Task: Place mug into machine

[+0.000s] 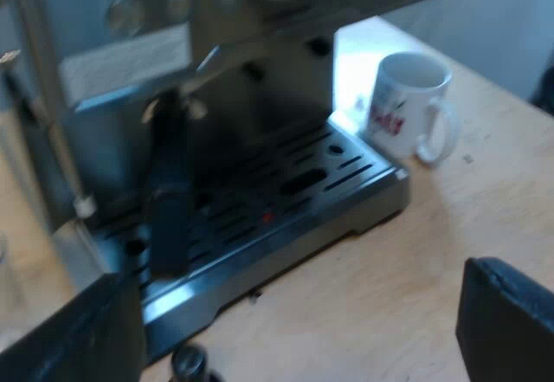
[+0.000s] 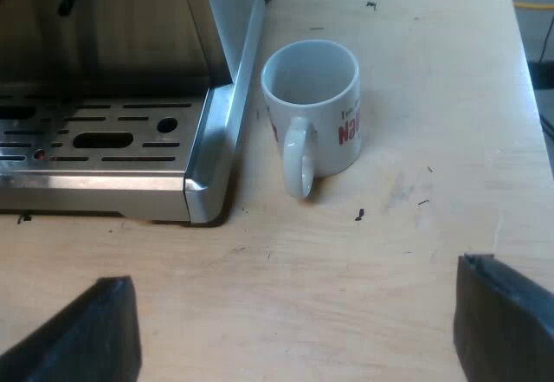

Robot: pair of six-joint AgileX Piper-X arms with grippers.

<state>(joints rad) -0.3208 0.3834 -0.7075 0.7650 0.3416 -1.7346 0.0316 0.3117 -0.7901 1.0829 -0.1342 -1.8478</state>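
Reaching for the mug (image 2: 312,118) looks to be the step in hand, with no grasp made yet. The mug stands upright and empty on the wooden surface (image 2: 389,252), just beside the corner of the espresso machine's (image 1: 260,139) drip tray (image 2: 104,131) and not on it. Its handle points toward the right wrist camera.

The right gripper (image 2: 294,330) hovers near the mug with its fingers (image 2: 506,313) spread wide and nothing between them. The left gripper (image 1: 290,334) hangs before the machine's front, its fingers spread wide and empty too. From there the mug (image 1: 407,105) sits beyond the far corner of the tray.

The holder's dark handle (image 1: 169,200) juts out from the machine's front over the slotted tray.

As I judge it, the right arm is the better placed. The next move calls for lowering its fingers around the mug's wall or handle and pressing them firmly together. It then calls for lifting the mug clear of the tray's raised edge and setting it on the grate beneath the holder, without knocking the handle.
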